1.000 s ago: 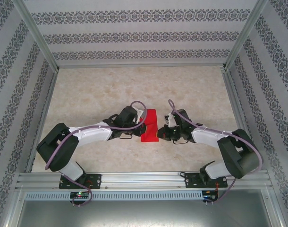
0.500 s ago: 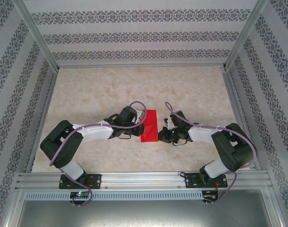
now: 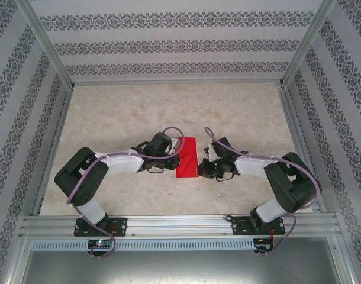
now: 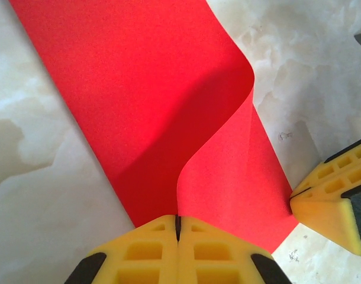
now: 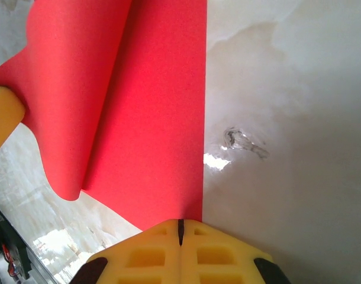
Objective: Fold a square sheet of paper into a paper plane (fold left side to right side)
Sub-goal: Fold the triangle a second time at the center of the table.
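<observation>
The square sheet of paper (image 3: pixel 187 157) is bright red and lies folded over itself on the marble table, between the two arms. My left gripper (image 3: pixel 173 158) is at its left side. In the left wrist view this gripper (image 4: pixel 178 222) is shut on the raised edge of the paper (image 4: pixel 139 89), whose flap curls up and over toward the right. My right gripper (image 3: pixel 202 169) is shut, and its tip (image 5: pixel 180 225) rests on the flat lower layer of the paper (image 5: pixel 151 118) by its straight right edge. No yellow reverse face shows.
The marble tabletop (image 3: pixel 121 112) stretches far behind the paper. Patterned walls and aluminium rails (image 3: pixel 174 223) enclose it. A yellow finger of the right gripper (image 4: pixel 328 201) sits close beside the paper's corner, and a left finger (image 5: pixel 3 115) touches the flap.
The left gripper has carried the red flap a little downward and the paper looks narrower and flatter. The right arm has come down at the paper's right edge.
</observation>
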{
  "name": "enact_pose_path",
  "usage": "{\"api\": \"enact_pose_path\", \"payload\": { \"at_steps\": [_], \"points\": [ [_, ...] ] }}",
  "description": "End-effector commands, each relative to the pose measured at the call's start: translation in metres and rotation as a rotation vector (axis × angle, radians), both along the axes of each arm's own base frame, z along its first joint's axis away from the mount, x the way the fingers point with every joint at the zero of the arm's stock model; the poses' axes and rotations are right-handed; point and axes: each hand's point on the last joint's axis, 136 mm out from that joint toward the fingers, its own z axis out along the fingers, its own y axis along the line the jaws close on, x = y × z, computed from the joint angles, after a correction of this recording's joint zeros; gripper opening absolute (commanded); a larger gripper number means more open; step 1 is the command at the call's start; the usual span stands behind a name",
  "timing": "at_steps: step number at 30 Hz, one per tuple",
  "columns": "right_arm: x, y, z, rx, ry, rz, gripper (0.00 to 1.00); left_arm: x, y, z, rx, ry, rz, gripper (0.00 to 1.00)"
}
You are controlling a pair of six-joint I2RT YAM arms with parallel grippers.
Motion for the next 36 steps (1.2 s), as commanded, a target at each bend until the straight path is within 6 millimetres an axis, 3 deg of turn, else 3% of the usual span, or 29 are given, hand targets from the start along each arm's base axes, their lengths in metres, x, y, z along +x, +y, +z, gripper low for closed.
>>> {"api": "enact_pose_path", "payload": {
  "at_steps": [1, 36],
  "points": [
    [-0.009, -0.008, -0.014, -0.070, 0.035, 0.011, 0.00, 0.009, 0.000, 0.004, 0.004, -0.016, -0.012, 0.00],
    [-0.011, -0.009, -0.017, -0.083, 0.043, 0.022, 0.00, 0.022, 0.005, -0.013, 0.057, -0.006, 0.018, 0.00]
  ]
}}
